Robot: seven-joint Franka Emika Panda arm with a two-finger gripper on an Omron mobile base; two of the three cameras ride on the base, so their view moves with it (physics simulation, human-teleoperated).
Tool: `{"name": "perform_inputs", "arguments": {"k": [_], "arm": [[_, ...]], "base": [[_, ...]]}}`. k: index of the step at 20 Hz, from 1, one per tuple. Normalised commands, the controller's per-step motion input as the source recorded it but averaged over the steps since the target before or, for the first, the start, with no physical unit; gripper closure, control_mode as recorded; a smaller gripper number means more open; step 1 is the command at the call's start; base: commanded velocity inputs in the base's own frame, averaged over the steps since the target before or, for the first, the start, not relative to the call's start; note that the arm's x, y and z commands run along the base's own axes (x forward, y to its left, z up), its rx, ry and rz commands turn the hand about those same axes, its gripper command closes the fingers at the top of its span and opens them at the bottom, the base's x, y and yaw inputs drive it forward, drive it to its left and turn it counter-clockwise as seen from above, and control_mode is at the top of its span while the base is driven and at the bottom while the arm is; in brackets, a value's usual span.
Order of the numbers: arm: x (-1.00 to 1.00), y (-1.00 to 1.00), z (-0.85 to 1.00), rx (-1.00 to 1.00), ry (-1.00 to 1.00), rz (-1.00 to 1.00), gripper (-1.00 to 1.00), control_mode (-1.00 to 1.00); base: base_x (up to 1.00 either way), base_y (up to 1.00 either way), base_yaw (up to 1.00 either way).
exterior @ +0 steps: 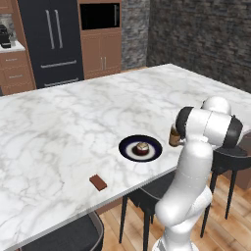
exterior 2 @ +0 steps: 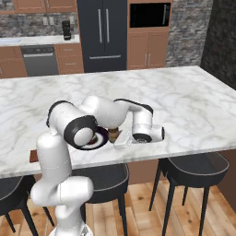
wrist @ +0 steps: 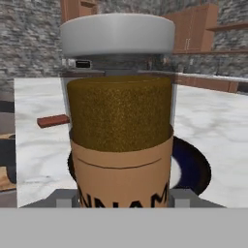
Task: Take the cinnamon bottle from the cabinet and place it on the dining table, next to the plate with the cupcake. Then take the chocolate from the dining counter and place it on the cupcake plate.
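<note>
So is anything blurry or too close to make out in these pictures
Hand view: the brown cinnamon jar with pale cap crowds the lens, its label cut off. Left base view: the white arm hides most of that jar; the round navy plate reads sharp.

My arm rises from the base, bends at the elbow and reaches forward with the forearm low and level. The gripper points sideways, wrist horizontal, its jaws closed against the cinnamon bottle, one finger on each side.
</note>
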Motion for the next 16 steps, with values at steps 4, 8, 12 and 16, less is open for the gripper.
{"name": "perform_inputs", "arguments": {"k": [4,8,12,16], "arm": [[0.20,-0.10,-0.13,0.00,0.00,0.02,1.00,-1.00],[0.08,-0.02,-0.15,0.00,0.00,0.04,1.00,-1.00],[0.13,0.03,-0.12,0.00,0.00,0.00,1.00,-1.00],[0.23,0.12,-0.07,-0.03,0.00,0.00,1.00,-1.00]], "base": [[0.00,0.00,0.00],[0.00,0.00,0.00],[0.00,0.00,0.00],[0.00,0.00,0.00]]}}
